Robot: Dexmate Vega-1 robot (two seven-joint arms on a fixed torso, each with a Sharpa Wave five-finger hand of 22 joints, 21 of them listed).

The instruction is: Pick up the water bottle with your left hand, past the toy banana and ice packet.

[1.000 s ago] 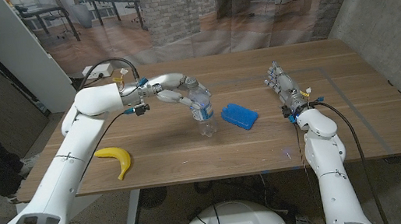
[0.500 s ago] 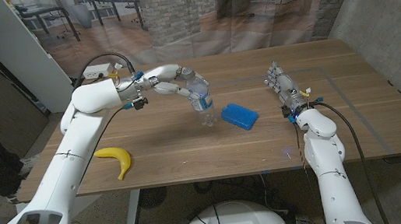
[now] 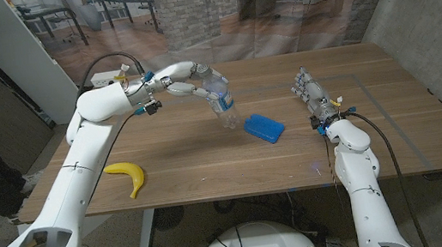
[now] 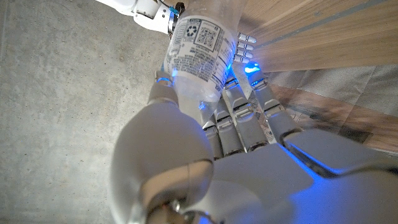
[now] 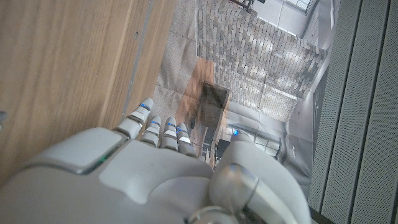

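We are seeing the water bottle hanging in the air above the wooden table, tilted, with its base pointing down toward the blue ice packet lying just beside and below it. The left hand is grasping the bottle around its upper part; in the left wrist view, we are looking along that hand with its fingers wrapping the labelled bottle. The toy banana is lying near the table's front edge on the robot's left, well apart from the bottle. Over on the other side, the right hand is raised above the table's surface, holding nothing; in the right wrist view its fingers are reaching out side by side, loosely extended rather than clenched.
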